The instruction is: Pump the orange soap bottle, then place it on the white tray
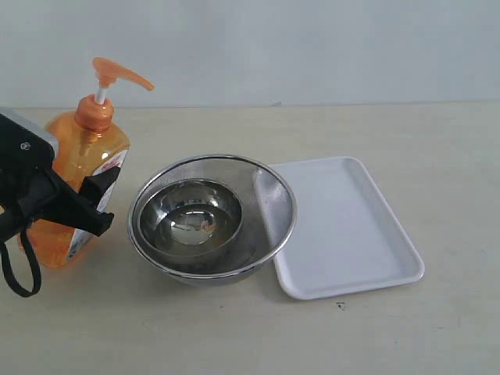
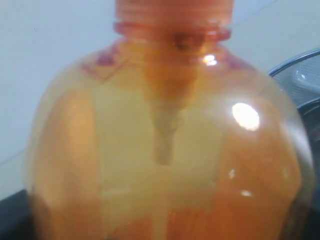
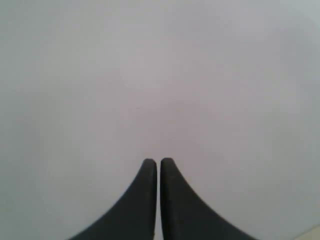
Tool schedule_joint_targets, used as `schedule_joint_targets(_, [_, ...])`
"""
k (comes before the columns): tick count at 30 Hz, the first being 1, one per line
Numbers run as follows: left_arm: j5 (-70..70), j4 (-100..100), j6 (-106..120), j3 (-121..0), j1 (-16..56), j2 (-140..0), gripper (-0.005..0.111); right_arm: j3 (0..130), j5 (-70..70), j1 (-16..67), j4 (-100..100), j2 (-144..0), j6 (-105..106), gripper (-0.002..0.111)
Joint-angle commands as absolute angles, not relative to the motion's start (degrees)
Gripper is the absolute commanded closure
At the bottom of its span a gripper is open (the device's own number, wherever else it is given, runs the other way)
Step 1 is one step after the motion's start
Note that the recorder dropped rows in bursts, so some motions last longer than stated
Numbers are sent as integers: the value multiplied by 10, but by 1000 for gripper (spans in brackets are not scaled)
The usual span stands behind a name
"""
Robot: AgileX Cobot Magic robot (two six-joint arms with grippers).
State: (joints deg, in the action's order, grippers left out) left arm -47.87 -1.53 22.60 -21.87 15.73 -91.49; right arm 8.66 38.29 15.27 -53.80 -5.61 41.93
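The orange soap bottle [image 1: 87, 144] is held tilted above the table, left of the steel bowls [image 1: 266, 207] — the white tray [image 1: 351, 226] lies beyond them. The left gripper [image 1: 98, 199] seems clamped on the bottle's body. The right gripper [image 3: 158, 162] has its jaws closed together — holding nothing.

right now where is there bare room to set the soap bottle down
The white tray is bare; its left edge is overlapped by the rim of the mesh bowl. The table is bare in front of bowl and tray, right of the tray, and behind both. Crowded on the left: the left gripper at the orange soap bottle, close beside the bowl.
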Motion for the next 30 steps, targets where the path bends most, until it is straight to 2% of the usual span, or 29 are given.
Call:
schedule_joint_targets(1, [-476,-21,214,-219,160,-916,102,85,329,149,-587,-53,423,108])
schedule_joint_targets(2, [-475,-21,214,-219,160,-916,102,85,313,149,-596,-53,423,108])
schedule_joint_targets(5, [-472,-21,214,-219,160,-916,102,85,92,149,-723,-53,423,108])
schedule_joint_targets(8, [-472,-21,214,-219,160,-916,102,85,-30,149,-788,-53,423,108])
schedule_joint_targets(13, [-471,-21,214,-219,160,-916,102,85,-73,149,-999,-53,423,108])
schedule_joint_targets(20, [-471,-21,214,-219,160,-916,102,85,-109,149,-999,-53,361,108])
schedule_joint_targets(23, [-471,-21,214,-219,160,-916,102,85,-111,149,-831,-53,362,108])
schedule_joint_targets(27, [-471,-21,214,-219,160,-916,102,85,-116,149,-463,-53,364,108])
schedule_joint_targets(30, [-471,-21,214,-219,160,-916,102,85,-109,149,-299,-53,364,108])
